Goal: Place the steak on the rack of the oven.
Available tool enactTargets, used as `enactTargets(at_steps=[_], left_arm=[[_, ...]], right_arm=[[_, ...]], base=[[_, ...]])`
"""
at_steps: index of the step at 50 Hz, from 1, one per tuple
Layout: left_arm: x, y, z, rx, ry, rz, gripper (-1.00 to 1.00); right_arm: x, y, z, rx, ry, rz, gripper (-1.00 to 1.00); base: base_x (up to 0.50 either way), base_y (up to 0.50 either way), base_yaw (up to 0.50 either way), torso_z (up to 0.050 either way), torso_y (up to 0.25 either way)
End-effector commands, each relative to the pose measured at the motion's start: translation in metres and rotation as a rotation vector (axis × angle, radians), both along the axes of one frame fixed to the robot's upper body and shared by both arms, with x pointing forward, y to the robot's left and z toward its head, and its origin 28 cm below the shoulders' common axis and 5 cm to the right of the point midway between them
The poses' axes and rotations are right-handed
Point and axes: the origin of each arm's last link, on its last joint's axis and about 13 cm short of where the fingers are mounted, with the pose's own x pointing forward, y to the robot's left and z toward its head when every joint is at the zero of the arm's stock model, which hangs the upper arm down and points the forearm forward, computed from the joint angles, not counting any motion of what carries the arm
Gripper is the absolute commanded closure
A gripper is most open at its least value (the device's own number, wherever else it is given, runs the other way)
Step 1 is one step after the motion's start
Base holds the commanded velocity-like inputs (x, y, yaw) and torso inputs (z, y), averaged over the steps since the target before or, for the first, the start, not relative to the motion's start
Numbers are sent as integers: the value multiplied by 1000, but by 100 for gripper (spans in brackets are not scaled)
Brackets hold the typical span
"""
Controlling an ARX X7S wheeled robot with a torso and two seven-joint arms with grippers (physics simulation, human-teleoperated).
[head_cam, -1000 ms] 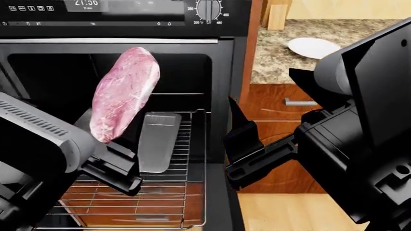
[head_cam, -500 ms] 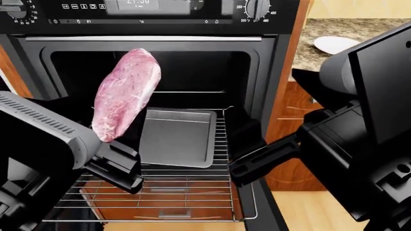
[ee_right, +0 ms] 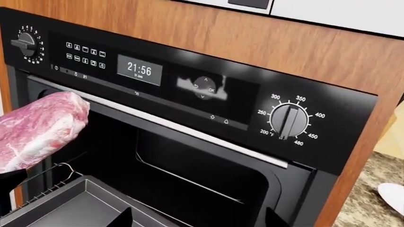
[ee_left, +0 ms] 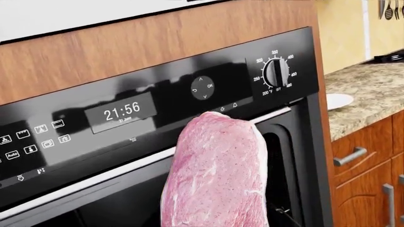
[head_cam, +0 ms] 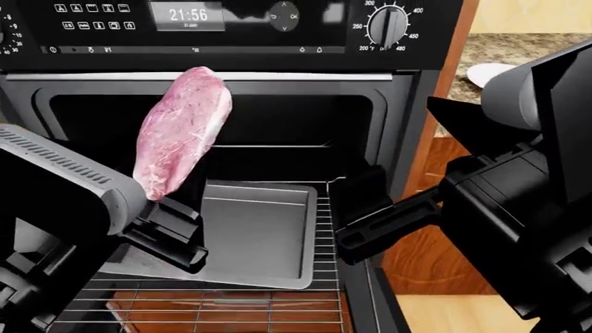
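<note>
Gripping the steak [head_cam: 182, 132] by its lower end, the left gripper [head_cam: 171, 232] at 8 o'clock in the head view, jaws closed on the meat so the pink slab stands nearly upright, tilted toward 1 o'clock. Held high like this, probably, to clear the front lip of the grey baking tray [head_cam: 249, 239] before any lowering. Hanging in front of the open mouth of the oven [head_cam: 277, 132], top end level with the silver bar handle [head_cam: 306, 75], not yet touching anything below. Pulled out under it, the rack [head_cam: 328, 291], wire bars showing at 6 o'clock and along the tray's right edge; tray resting on it and covering most of the grid, so bare wire remains only near the front and at 3 o'clock of the tray. Parked at 3 o'clock, the right gripper [head_cam: 356, 218], beside the rack's right edge; fingers parted and empty, by the look of it, kept aside to leave the approach free. Seen from the left wrist, the steak [ee_left: 215, 175] filling the foreground below the clock display [ee_left: 121, 112] reading 21:56. Judged next: lowering into the tray, not onto exposed bars; risk of the tall chunk toppling on release.
</note>
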Motion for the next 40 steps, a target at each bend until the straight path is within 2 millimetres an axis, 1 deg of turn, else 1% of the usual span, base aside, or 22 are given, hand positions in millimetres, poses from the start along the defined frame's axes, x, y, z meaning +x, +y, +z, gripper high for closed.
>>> enactTargets(at_steps=[1, 6, 10, 15, 16, 17, 18, 19, 21, 22, 23, 24, 27, 29, 30, 34, 40], left_arm=[[4, -2, 2, -8, -5, 3, 100], [6, -2, -2, 4, 16, -4, 100], [15, -3, -4, 14, 71, 4, 100], [19, -4, -8, 40, 120, -7, 100], [22, -5, -9, 36, 157, -5, 100], [23, -4, -10, 51, 144, 4, 100], [25, -5, -12, 42, 185, -10, 100], [27, -5, -13, 50, 170, -3, 100], [30, -5, -13, 29, 204, -8, 100], [35, -5, -16, 47, 190, 6, 100], [35, -4, -16, 36, 225, -2, 100], [40, -3, -18, 44, 219, 21, 100], [43, -2, -18, 36, 236, 19, 100], [46, -4, -21, 42, 260, 18, 100], [46, -5, -21, 8, 313, -7, 100], [55, -5, -25, 35, 291, 54, 100], [62, -5, -30, 25, 340, 53, 100]], right_arm=[[0, -1, -1, 2, -3, -3, -100], [2, -2, -5, 2, 6, -5, -100], [1, -3, -8, 10, 6, -6, -100], [-3, -4, -10, 21, 1, -6, -100], [-4, -4, -10, 19, -1, -9, -100], [-4, -4, -10, 22, -4, -7, -100], [-4, -5, -11, 20, -4, -10, -100], [-4, -5, -11, 24, -5, -8, -100], [-4, -5, -12, 32, -10, -7, -100], [-3, -5, -12, 35, -11, -7, -100], [-3, -5, -12, 36, -11, -5, -100], [-2, -5, -12, 32, -8, -8, -100], [-2, -5, -11, 30, -9, -8, -100], [-2, -5, -11, 32, -13, -10, -100], [-2, -6, -10, 41, -18, -11, -100], [-1, -6, -11, 42, -19, -10, -100], [1, -6, -12, 47, -17, -5, -100]], base=[[0, 0, 0, 0, 0], [0, 0, 0, 0, 2], [0, 0, 0, 0, 0], [0, 0, 0, 0, 0], [0, 0, 0, 0, 0], [0, 0, 0, 0, 0], [0, 0, 0, 0, 0], [0, 0, 0, 0, 0], [0, 0, 0, 0, 0], [0, 0, 0, 0, 0], [0, 0, 0, 0, 0], [0, 0, 0, 0, 0], [0, 0, 0, 0, 0], [0, 0, 0, 0, 0], [0, 0, 0, 0, 0], [0, 0, 0, 0, 0], [0, 0, 0, 0, 2]])
